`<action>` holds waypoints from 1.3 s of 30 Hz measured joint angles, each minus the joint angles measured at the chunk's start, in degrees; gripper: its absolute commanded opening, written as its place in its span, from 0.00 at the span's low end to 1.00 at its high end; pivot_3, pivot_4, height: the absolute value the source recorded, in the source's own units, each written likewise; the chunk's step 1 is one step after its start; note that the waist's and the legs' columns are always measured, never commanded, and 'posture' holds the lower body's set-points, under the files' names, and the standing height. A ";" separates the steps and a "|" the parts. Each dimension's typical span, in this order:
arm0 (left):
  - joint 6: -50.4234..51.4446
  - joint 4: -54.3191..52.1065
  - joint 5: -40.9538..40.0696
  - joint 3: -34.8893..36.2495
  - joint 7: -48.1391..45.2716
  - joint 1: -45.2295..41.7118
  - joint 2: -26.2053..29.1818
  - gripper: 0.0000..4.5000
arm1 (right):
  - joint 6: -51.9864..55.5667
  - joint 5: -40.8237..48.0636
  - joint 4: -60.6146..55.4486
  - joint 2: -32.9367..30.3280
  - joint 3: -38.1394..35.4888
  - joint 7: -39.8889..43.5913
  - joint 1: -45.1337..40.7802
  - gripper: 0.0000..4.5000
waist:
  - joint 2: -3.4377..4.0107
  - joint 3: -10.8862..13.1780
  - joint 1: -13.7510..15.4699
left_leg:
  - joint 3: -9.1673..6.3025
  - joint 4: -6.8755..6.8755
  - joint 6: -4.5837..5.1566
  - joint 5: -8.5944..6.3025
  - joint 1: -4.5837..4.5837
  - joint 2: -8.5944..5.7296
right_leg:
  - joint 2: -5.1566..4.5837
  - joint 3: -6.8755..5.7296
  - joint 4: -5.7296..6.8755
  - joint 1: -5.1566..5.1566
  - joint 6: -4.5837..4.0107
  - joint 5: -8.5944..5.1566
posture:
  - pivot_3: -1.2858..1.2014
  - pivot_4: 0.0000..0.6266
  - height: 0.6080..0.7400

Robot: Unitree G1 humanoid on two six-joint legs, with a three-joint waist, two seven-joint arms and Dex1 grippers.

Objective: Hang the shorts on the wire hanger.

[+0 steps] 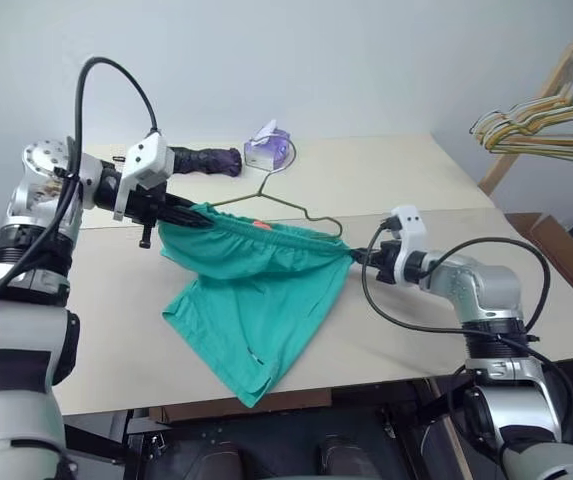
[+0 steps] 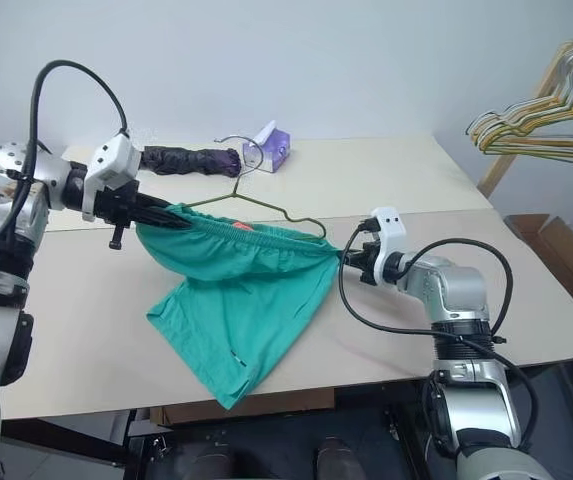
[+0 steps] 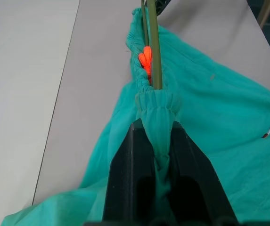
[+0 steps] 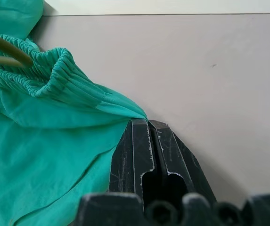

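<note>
Left wrist view: left claw (image 3: 159, 141) clamps the shorts' (image 1: 256, 300) waistband beside the hanger (image 1: 296, 205); right claw (image 4: 148, 123), closed on the opposite end, stretches it above the bench (image 1: 416, 175) for threading.

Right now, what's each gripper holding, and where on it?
Left gripper pinches the shorts at the waistband's end. Right gripper is shut at the opposite waistband corner; fabric is pinched in its fingertips.

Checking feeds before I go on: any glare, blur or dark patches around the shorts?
Left eye view: even light, shorts sharp, soft shadow on the table. Left wrist view: the near black fingers are dark, waistband clear. Right wrist view: no glare, cloth clear.
</note>
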 measured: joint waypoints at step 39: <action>-4.84 4.11 9.27 6.96 4.12 -0.09 -5.70 0.02 | 1.35 -7.11 -17.30 -14.51 19.76 9.55 -16.08 0.00 | 0.01 0.00 -0.08 | 0.02 0.03 0.01 -0.01 -0.02 0.01 | 0.00 -0.01 0.02 -0.04 0.00 0.00 | 0.52 0.00 1.00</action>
